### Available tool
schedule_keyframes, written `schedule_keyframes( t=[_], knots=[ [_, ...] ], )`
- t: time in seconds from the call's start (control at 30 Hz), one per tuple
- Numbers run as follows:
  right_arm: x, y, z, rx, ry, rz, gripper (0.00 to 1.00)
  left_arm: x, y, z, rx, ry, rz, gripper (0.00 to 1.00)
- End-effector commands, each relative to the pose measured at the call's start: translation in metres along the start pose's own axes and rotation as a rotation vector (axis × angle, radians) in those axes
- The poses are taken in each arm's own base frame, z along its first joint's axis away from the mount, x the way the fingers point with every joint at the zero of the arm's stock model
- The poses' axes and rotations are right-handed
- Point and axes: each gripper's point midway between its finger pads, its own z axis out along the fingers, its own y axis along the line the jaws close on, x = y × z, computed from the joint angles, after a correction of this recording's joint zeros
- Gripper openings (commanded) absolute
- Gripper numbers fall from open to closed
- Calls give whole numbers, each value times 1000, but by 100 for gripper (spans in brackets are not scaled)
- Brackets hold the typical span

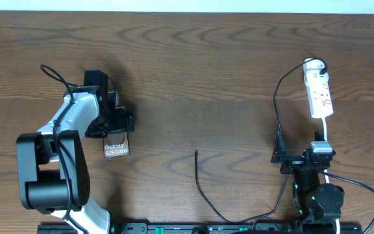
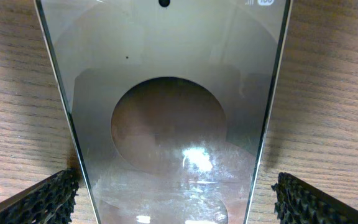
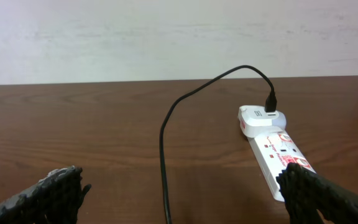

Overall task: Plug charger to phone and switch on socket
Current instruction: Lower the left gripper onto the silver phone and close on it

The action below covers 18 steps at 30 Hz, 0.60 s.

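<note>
Worktop [image 1: 206, 65]: wooden. Left claw [image 2: 179, 199] released, straddling the phone [image 1: 116, 149] at left without gripping it. Right claw [image 3: 185, 193] released, near the socket [image 1: 319, 96] at far right. Charger [image 1: 199, 179] plugged into the socket's far end, with its free tip lying mid-worktop.

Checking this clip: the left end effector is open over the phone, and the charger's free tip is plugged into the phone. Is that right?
Not quite. The left end effector is open over the phone, but the free tip of the charger is not plugged in. It lies on the bare table, well apart from the phone, as the overhead view shows.
</note>
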Motion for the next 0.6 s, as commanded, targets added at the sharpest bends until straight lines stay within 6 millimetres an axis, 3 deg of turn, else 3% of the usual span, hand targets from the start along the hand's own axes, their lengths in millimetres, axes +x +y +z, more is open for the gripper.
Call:
schedule_keyframes(
  t=[0.0, 0.57],
  knots=[
    [0, 1, 0, -4, 0, 9, 99, 1, 2, 2, -4, 9, 0, 99],
    [1, 1, 0, -4, 1, 9, 99, 4, 9, 5, -44, 14, 7, 99]
  ],
)
